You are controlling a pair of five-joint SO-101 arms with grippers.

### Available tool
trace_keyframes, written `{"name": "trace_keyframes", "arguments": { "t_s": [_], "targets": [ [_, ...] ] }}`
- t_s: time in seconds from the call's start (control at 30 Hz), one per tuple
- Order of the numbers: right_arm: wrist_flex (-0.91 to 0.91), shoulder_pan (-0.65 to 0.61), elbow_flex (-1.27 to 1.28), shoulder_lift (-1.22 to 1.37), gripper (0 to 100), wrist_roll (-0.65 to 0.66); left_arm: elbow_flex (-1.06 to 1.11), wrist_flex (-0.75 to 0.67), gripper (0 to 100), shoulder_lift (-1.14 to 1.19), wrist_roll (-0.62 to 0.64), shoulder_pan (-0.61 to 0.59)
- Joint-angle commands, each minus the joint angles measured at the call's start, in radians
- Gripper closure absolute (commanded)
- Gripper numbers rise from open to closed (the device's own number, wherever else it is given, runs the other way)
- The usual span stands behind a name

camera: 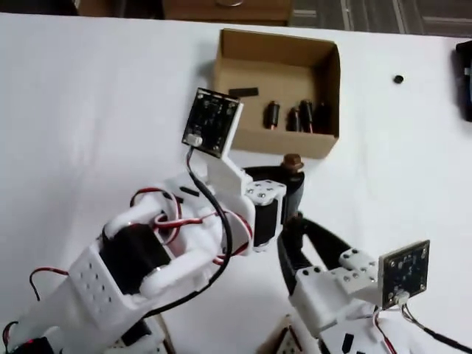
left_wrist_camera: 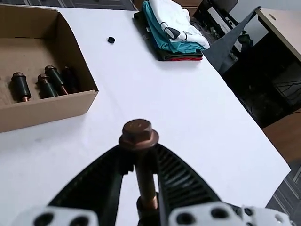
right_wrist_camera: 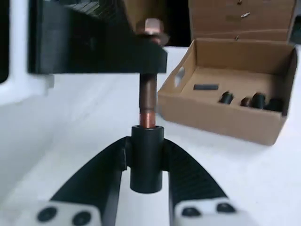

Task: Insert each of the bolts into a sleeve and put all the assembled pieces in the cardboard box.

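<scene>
Gripping the copper bolt (left_wrist_camera: 139,136) tight by its shaft, the left gripper (left_wrist_camera: 139,157) had it in line with the black sleeve (right_wrist_camera: 146,162) squeezed in the right gripper (right_wrist_camera: 146,153), so its tip could slide in. The cardboard box (camera: 295,144) held finished pieces (camera: 299,116).

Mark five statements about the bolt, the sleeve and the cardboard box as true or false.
1. The left fingers are shut on the copper bolt. True.
2. The right fingers are open and hold nothing. False: they are shut on the black sleeve.
3. The bolt's lower end meets the sleeve's top opening. True.
4. The cardboard box has nothing in it. False: several assembled pieces lie inside it.
5. A small black part lies on the table outside the box. True.
</scene>
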Motion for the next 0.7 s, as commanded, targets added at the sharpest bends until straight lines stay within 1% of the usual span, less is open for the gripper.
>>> {"name": "trace_keyframes", "arguments": {
  "t_s": [0.0, 0.17, 0.33, 0.47, 0.53, 0.67],
  "targets": [
    [-0.088, 0.064, -0.049, -0.008, 97.8, 0.084, -0.004, 0.011, 98, 0.003, 0.008, -0.008],
    [-0.163, 0.101, -0.049, -0.007, 97.8, 0.101, -0.004, 0.028, 98, 0.005, 0.008, 0.009],
    [-0.163, 0.097, -0.025, -0.001, 97.8, 0.103, 0.015, 0.038, 98, 0.008, 0.003, 0.066],
    [-0.165, 0.099, -0.028, -0.001, 97.8, 0.103, 0.07, 0.044, 97, 0.008, 0.003, 0.078],
    [-0.165, 0.102, -0.028, -0.001, 97.8, 0.103, 0.082, 0.049, 92, 0.003, 0.003, 0.081],
    [-0.165, 0.102, -0.028, -0.001, 97.8, 0.103, 0.077, 0.11, 75, 0.006, 0.003, 0.121]
  ]
}}
